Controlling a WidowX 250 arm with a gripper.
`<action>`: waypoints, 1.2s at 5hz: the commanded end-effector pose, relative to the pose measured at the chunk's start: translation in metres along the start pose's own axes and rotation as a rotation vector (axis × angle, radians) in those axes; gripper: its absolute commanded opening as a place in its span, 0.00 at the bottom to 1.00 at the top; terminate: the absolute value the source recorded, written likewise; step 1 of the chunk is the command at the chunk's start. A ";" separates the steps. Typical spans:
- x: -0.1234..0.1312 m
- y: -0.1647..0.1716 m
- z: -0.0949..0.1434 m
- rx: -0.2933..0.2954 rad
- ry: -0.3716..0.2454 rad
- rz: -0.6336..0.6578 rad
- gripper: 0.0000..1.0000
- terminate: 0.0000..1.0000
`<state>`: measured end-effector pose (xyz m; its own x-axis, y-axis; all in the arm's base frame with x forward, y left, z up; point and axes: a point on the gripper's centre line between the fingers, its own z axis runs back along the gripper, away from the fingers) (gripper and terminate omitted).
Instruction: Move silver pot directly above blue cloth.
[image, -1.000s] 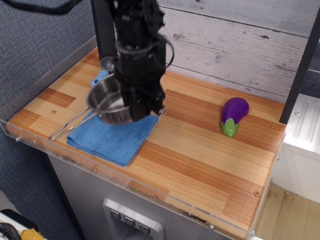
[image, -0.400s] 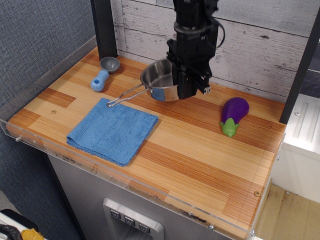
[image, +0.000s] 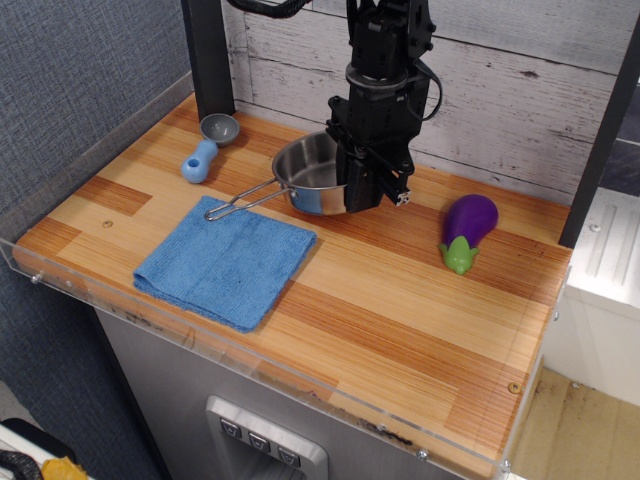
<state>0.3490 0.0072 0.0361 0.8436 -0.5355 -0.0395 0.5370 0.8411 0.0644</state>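
The silver pot (image: 308, 172) is a shallow shiny pan at the back middle of the wooden table, low at the table surface. Its wire handle (image: 243, 204) points front-left and its tip reaches the far edge of the blue cloth (image: 228, 260). The blue cloth lies flat near the table's front left with nothing on it. My gripper (image: 362, 195) comes down from above and is shut on the pot's right rim. Its fingertips are partly hidden behind the pot wall.
A small grey scoop with a light-blue handle (image: 205, 150) lies at the back left. A purple toy eggplant (image: 466, 230) lies to the right of the pot. A black post (image: 210, 55) stands at the back left. A clear acrylic rim (image: 200, 330) runs along the table's front edge.
The gripper has carried the pot from above the cloth to the back right, then lowered it and brought it slightly left, close to the table behind the cloth. The cloth now lies uncovered.
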 end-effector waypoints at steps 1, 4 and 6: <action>-0.022 0.022 0.001 -0.037 -0.035 0.004 0.00 0.00; -0.025 0.022 0.003 -0.096 -0.096 -0.054 1.00 0.00; -0.050 0.016 0.061 -0.067 -0.273 0.161 1.00 0.00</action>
<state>0.3112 0.0435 0.0894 0.9120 -0.3589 0.1988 0.3751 0.9256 -0.0500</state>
